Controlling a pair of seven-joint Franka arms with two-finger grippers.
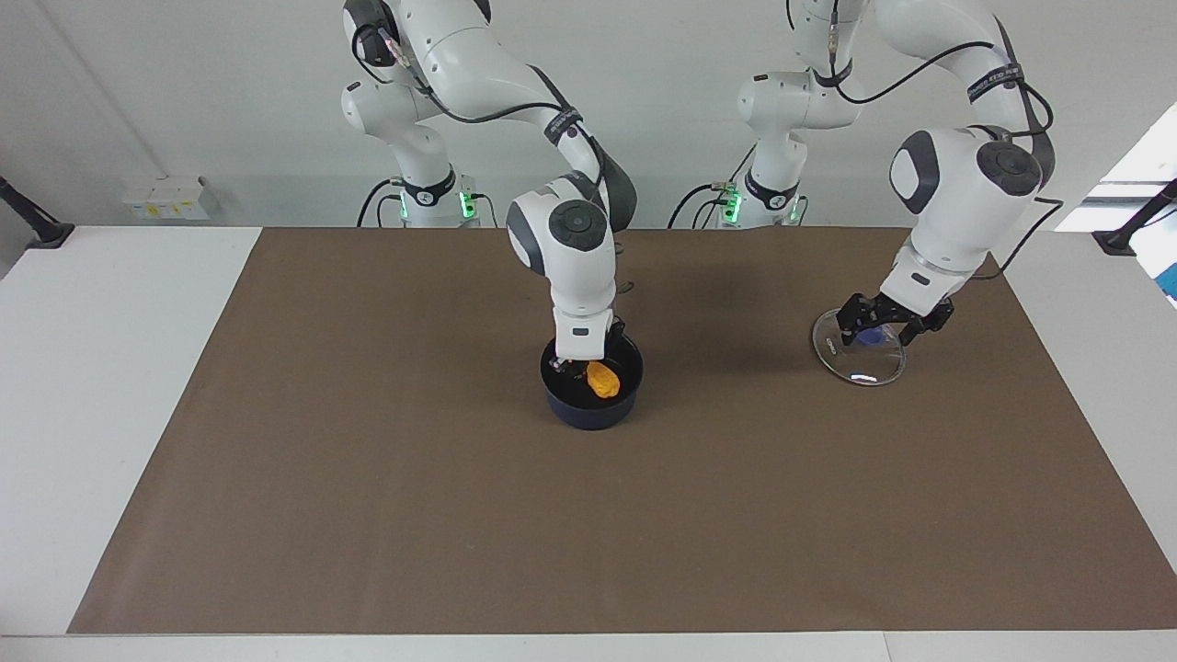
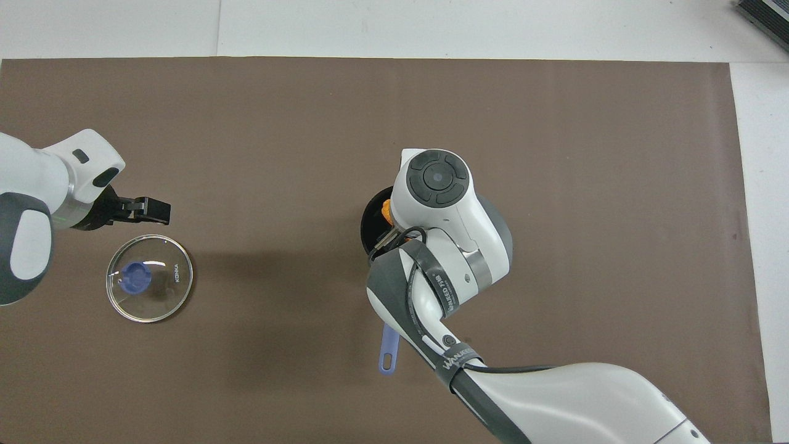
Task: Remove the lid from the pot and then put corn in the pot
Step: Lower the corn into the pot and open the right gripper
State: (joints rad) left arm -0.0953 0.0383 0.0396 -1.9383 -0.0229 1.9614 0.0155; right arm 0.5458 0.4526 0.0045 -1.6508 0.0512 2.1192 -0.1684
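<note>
Facing view: right end effector [image 1: 572,366] down inside pot [image 1: 591,409] at mid-table; corn [image 1: 602,380] beside its fingers, grip unclear. Left end effector [image 1: 890,322] spread open, empty, raised beside lid [image 1: 860,360] lying flat toward the left arm's table edge.

Overhead view: lid [image 2: 149,278] apart from pot [image 2: 370,223]; corn [image 2: 386,210] peeks out under the right wrist.

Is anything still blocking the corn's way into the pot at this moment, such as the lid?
Nothing visible does. The lid lies flat on the mat toward the left arm's end, apart from the pot, with the left gripper raised beside it. The right gripper is down inside the open pot and the corn is already within its rim.
</note>
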